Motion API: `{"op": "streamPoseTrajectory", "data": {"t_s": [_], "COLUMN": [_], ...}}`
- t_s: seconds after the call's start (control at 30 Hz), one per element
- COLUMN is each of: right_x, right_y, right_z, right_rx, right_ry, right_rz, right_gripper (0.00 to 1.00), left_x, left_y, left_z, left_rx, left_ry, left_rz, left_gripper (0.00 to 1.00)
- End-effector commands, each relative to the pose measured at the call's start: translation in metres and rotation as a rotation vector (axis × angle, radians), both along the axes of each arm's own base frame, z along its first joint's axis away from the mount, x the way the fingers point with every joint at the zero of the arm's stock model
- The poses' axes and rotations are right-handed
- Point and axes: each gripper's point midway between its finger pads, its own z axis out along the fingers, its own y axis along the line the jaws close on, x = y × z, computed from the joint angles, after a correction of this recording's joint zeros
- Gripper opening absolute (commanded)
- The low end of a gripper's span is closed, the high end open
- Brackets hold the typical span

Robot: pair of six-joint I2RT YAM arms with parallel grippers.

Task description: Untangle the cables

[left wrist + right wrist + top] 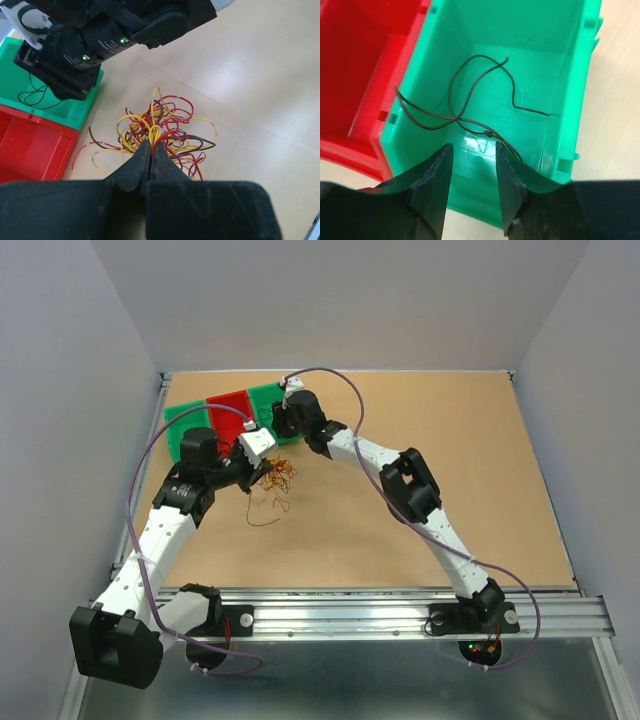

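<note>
Lift slowly with the left gripper (pixel 150 151) — its jaws pinched shut on yellow strands of the cables (pixel 167 125), held up in a clump above the table (pixel 260 75) beside the green bin (pixel 80 117) — so you draw one strand free; the right gripper (pixel 472 167) hangs open, empty, over that bin.

Three bins at upper left, two green bins (pixel 176 420) and one red bin (pixel 228 406), one tangled clump of cables (pixel 160 130), one separate dark wire (pixel 470 100)
</note>
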Motion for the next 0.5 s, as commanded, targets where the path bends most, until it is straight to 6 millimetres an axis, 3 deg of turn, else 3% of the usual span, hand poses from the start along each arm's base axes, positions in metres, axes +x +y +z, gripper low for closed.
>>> {"op": "streamPoseTrajectory", "data": {"t_s": [0.0,0.07,0.13,0.17,0.2,0.27,0.33,0.37,0.4,0.43,0.47], "right_x": [-0.009,-0.014,-0.019,-0.022,-0.026,-0.032,-0.041,-0.049,-0.056,-0.070,-0.075], "right_y": [0.006,0.001,-0.003,-0.006,-0.010,-0.015,-0.025,-0.034,-0.043,-0.056,-0.063], "right_z": [0.102,0.115,0.111,0.124,0.116,0.119,0.140,0.118,0.139,0.104,0.106], "right_rx": [0.095,0.102,0.090,0.100,0.084,0.078,0.084,0.045,0.054,-0.001,0.009], "right_ry": [-0.124,-0.130,-0.117,-0.128,-0.110,-0.107,-0.125,-0.089,-0.115,-0.059,-0.073], "right_rz": [0.036,0.030,0.031,0.029,0.029,0.030,0.022,0.017,0.013,0.011,0.007], "right_gripper": [0.47,0.50,0.54,0.55,0.58,0.60,0.64,0.65,0.69,0.71,0.78], "left_x": [0.002,0.001,0.002,0.002,0.002,0.002,0.003,0.003,0.004,0.004,0.004], "left_y": [-0.004,-0.004,-0.004,-0.005,-0.005,-0.006,-0.007,-0.007,-0.008,-0.010,-0.011], "left_z": [0.007,0.007,0.007,0.006,0.005,0.005,0.006,0.005,0.006,0.006,0.006], "left_rx": [-0.015,-0.014,-0.015,-0.015,-0.014,-0.016,-0.018,-0.020,-0.022,-0.023,-0.025], "left_ry": [-0.042,-0.042,-0.043,-0.039,-0.037,-0.035,-0.037,-0.031,-0.034,-0.027,-0.026], "left_rz": [-0.011,-0.013,-0.013,-0.014,-0.016,-0.018,-0.019,-0.019,-0.020,-0.024,-0.025], "left_gripper": [0.00,0.00,0.00,0.00,0.00,0.00,0.00,0.00,0.00,0.00,0.00]}}
